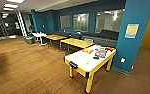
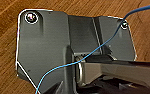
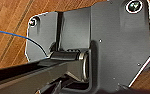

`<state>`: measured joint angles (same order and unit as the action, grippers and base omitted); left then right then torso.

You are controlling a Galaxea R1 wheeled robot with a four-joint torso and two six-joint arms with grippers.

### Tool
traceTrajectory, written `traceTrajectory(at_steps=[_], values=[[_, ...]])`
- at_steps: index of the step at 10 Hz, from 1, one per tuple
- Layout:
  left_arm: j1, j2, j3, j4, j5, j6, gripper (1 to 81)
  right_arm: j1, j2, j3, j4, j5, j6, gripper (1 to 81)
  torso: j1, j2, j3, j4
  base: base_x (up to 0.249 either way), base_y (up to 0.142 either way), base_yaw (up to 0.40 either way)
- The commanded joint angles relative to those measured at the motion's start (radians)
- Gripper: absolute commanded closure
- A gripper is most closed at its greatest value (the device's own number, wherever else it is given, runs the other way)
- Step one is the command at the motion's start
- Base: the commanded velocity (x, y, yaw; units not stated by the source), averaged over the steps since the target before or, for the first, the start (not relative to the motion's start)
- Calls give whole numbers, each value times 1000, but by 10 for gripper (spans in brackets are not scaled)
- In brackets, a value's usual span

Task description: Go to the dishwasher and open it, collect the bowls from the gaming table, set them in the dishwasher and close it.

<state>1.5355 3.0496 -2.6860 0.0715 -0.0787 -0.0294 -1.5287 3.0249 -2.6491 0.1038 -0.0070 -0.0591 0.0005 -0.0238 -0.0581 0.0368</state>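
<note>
- The gaming table (image 1: 84,65), white-topped with yellow edge and legs, stands on the wood floor (image 1: 28,65) just beside a teal pillar (image 1: 133,37).
- Colourful boxes (image 1: 101,53) lie at its far end; yellowish bowls (image 1: 77,57) sit nearer, blurred.
- Plain yellow tables (image 1: 76,42) stand behind.
- Whether either gripper is clenched or released, I cannot tell.

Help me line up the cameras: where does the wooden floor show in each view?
Head view: wooden floor fills the left and foreground, under the gaming table.
Left wrist view: floor surrounds the dark plate.
Right wrist view: floor borders the plate.
Shared landmark: the floor's brown planks.
</note>
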Motion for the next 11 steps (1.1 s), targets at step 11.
traceTrajectory(at_steps=[11], values=[[-42,0,3,2,51,3,10,48,2,6,-1,-59,-2,10,0,0,0,0,161,50,0]])
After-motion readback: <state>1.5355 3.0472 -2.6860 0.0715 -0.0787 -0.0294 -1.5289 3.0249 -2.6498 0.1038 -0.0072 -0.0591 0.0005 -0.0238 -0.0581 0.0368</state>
